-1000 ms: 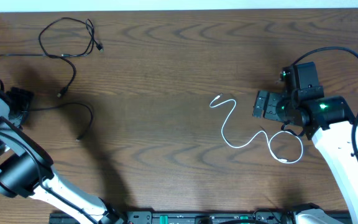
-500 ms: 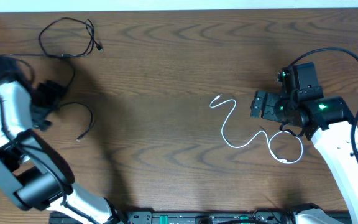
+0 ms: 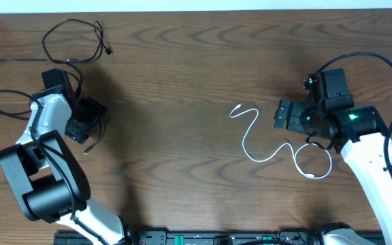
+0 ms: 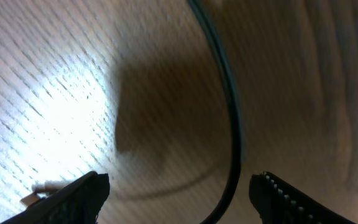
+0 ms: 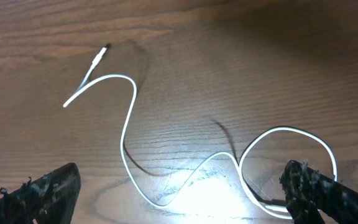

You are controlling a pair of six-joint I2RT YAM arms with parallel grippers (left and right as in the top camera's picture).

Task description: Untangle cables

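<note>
Thin black cables lie at the left: one coil (image 3: 70,41) at the back, one long loop (image 3: 5,82) by the left edge, and a short curved end (image 3: 98,131). My left gripper (image 3: 85,121) hovers over that curved end. In the left wrist view it (image 4: 179,202) is open, and the black cable (image 4: 232,124) runs between the fingers, nearer the right one, touching neither. The white cable (image 3: 257,146) snakes across the right half. My right gripper (image 3: 282,114) is open just right of it. The white cable (image 5: 129,130) lies well below its fingertips (image 5: 179,199), untouched.
The thick black cable (image 3: 380,61) of the right arm arcs above its wrist. The table's far edge (image 3: 196,9) runs along the top. A dark rail (image 3: 216,238) with the arm bases lines the near edge.
My left arm has swung right from the table's left edge to the black cable's curved end, and its jaws have narrowed a little. The right arm and the white cable have not moved.
</note>
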